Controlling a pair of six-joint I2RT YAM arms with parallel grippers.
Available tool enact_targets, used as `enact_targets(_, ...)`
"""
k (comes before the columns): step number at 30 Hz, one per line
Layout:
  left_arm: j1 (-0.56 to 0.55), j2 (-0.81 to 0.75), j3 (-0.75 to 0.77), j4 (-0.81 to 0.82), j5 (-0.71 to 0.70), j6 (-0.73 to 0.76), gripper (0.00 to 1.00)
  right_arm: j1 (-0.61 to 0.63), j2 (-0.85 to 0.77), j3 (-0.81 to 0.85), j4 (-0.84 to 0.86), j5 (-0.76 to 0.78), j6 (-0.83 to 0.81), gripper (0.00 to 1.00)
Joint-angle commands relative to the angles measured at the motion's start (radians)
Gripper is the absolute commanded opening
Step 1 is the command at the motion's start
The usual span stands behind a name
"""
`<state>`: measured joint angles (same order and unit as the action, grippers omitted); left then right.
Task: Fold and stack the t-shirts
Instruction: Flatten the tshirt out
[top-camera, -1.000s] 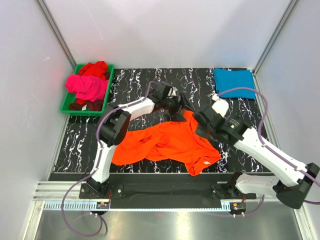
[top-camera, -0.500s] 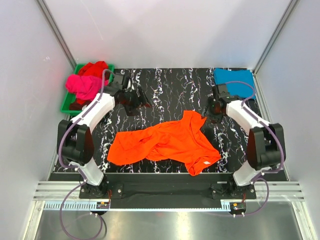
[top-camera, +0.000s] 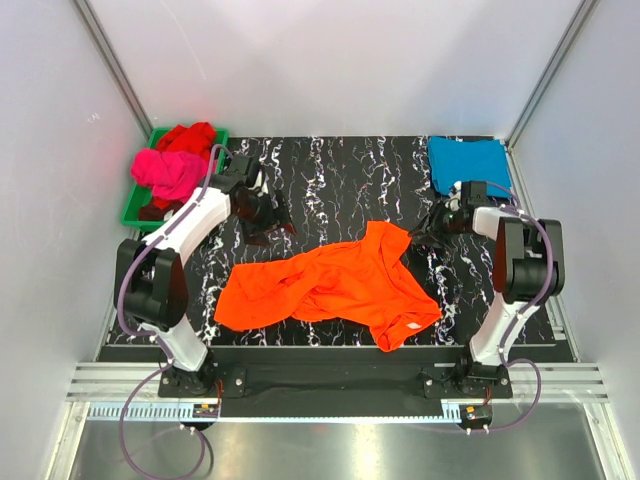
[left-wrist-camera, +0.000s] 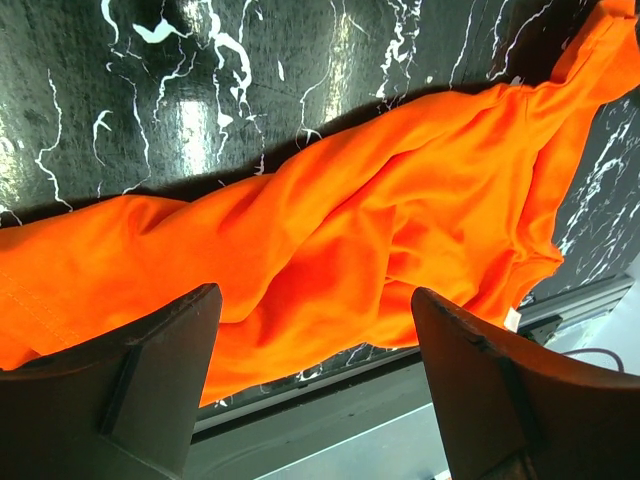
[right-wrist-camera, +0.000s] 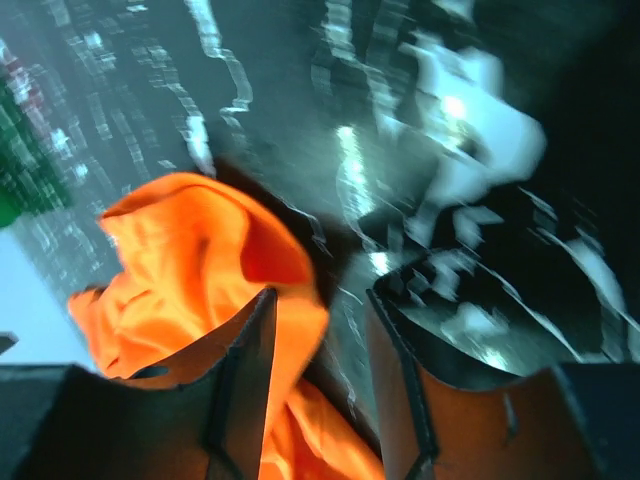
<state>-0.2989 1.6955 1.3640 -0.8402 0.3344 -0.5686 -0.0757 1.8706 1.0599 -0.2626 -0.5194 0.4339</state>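
Top external: left pincer (top-camera: 266, 218) and right pincer (top-camera: 433, 227) parted, empty, beside orange shirt (top-camera: 330, 285); bunched layers could get grabbed together.

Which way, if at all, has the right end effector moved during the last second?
Yes. The right end effector has moved down close to the table, at the edge of the orange t-shirt.

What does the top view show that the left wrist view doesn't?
Only the top view: the tray holding the pink shirt and red shirt, the teal shirt at the far right corner, and the right gripper. Only the left wrist: the left gripper seen close, open and empty. Both: the orange shirt crumpled on the table.
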Motion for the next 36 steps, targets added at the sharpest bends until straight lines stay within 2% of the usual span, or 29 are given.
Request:
enact_targets(1, 0.001, -0.010, 0.017, -0.013, 0.015, 0.041, 0.82, 0.021, 0.053, 0.035, 0.086, -0.137, -0.053, 0.48)
enact_targets(10, 0.001, 0.016, 0.049, -0.037, 0.011, 0.065, 0.81, 0.020, 0.102, 0.091, 0.079, -0.145, -0.087, 0.45)
enact_targets(13, 0.003, 0.023, 0.055, -0.037, 0.012, 0.069, 0.81, 0.020, 0.078, 0.060, 0.100, -0.151, -0.106, 0.42)
enact_targets(18, 0.004, 0.021, 0.049, -0.036, 0.015, 0.067, 0.80, 0.016, 0.082, 0.054, 0.106, -0.238, -0.124, 0.41)
enact_targets(22, 0.004, 0.023, 0.046, -0.033, 0.018, 0.059, 0.80, 0.013, 0.068, 0.045, 0.079, -0.165, -0.130, 0.32)
enact_targets(25, 0.004, 0.018, 0.044, -0.023, 0.018, 0.052, 0.80, -0.004, 0.038, 0.035, 0.049, -0.120, -0.153, 0.30)
enact_targets(30, 0.004, 0.016, 0.047, -0.022, 0.009, 0.047, 0.80, -0.024, 0.036, 0.032, 0.023, -0.133, -0.175, 0.15)
enact_targets(32, 0.004, 0.018, 0.070, -0.049, -0.023, 0.067, 0.79, -0.033, 0.035, 0.032, 0.016, -0.130, -0.178, 0.13)
enact_targets(35, -0.006, 0.004, 0.107, -0.144, -0.170, 0.157, 0.77, -0.048, 0.029, 0.032, 0.003, -0.128, -0.181, 0.13)
enact_targets(36, -0.022, -0.006, 0.100, -0.178, -0.263, 0.180, 0.76, -0.049, 0.027, 0.034, 0.000, -0.128, -0.184, 0.12)
